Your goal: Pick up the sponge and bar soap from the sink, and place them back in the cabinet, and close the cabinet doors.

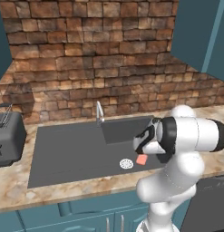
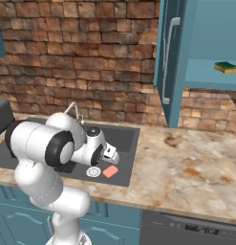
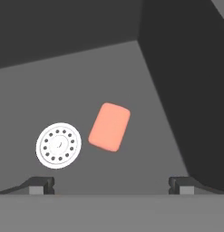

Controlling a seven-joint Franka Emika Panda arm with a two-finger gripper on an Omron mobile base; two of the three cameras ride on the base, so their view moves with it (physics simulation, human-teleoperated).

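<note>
The hand, fingers spread wide and empty, hung above the bar soap in the sink.
The soap lay flat on the basin floor just beside the white drain; the sponge sat on the open cabinet shelf above the worktop.

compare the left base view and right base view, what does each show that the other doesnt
Left base view alone: most of the dark toaster on the counter left of the sink.
Right base view alone: the open cabinet with the sponge on its shelf and a door with a silver handle.
Both: brick wall, faucet, drain, the soap lying in the sink, and the arm with its end effector above the soap.
</note>
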